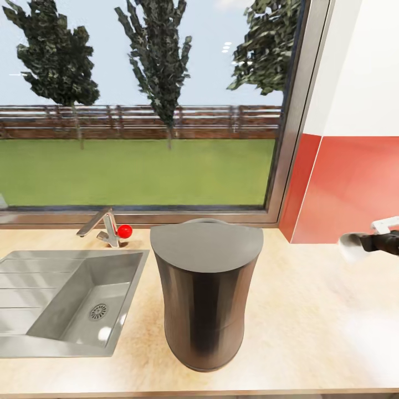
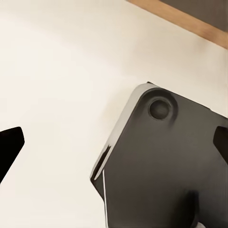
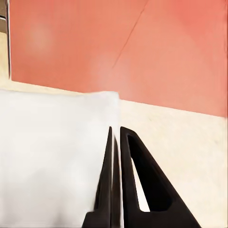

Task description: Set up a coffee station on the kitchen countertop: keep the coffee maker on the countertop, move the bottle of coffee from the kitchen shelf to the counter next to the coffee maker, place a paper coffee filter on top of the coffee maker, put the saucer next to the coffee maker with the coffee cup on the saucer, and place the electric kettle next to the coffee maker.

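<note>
Coffee maker (image 1: 205, 293) upright mid-worktop (image 1: 310, 310), just beside the sink (image 1: 66, 299). Paper filter (image 1: 352, 245) pinched flat in the closed right pincer (image 1: 363, 244), near the worktop's right end. Best lifted over the lid, levelled, centred, then released. Left pincer (image 2: 114, 152): spread, empty.

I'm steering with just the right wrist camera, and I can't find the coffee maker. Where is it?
Observer: The coffee maker stands upright on the kitchen countertop, to the left of the right gripper.
Operator: Is anything on top of it yet?
Observer: No, its flat top is bare. The paper filter you see is not yet over it.
Operator: What's on its far side?
Observer: A steel sink set into the counter, with a faucet behind it.
</note>
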